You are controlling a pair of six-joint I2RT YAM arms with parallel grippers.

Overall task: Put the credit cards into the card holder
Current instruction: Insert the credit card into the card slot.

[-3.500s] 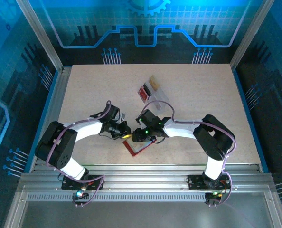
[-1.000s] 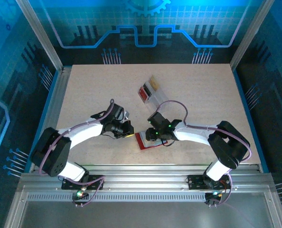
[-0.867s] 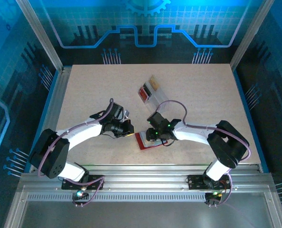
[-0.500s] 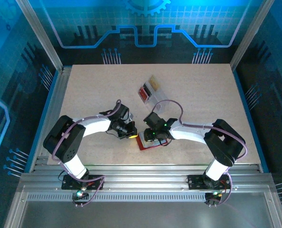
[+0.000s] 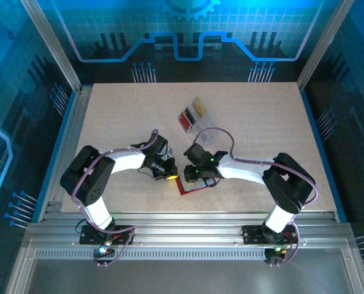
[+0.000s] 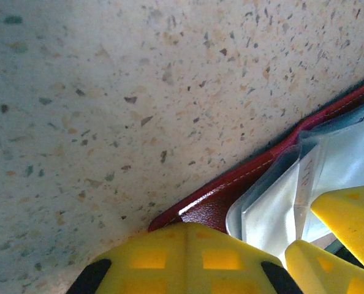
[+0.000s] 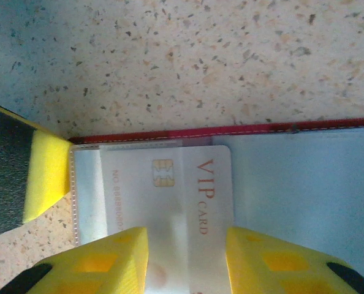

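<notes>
The card holder [image 5: 195, 186] lies open on the table between both arms, a dark red wallet with clear sleeves inside. My left gripper [image 5: 169, 174] is shut, and its yellow tips [image 6: 187, 228] press on the red corner of the card holder [image 6: 231, 191]. My right gripper [image 5: 192, 175] stands open over a white credit card [image 7: 188, 184] printed "VIP CARD". The card lies flat, its left part under a clear sleeve just below the card holder's red rim [image 7: 231, 130]. The right gripper [image 7: 187, 236] has a finger over each side of the card, which is wider than the gap.
A clear plastic box [image 5: 201, 127] holding a dark red piece and a tan block sits behind the wallet, toward the table's middle. The left gripper's yellow pad [image 7: 46, 177] shows beside the wallet's left end. Metal rails line the near edge.
The left gripper has moved right up to the wallet's corner, its arm folding in. The right gripper has shifted to the right over the wallet and narrowed a little.
</notes>
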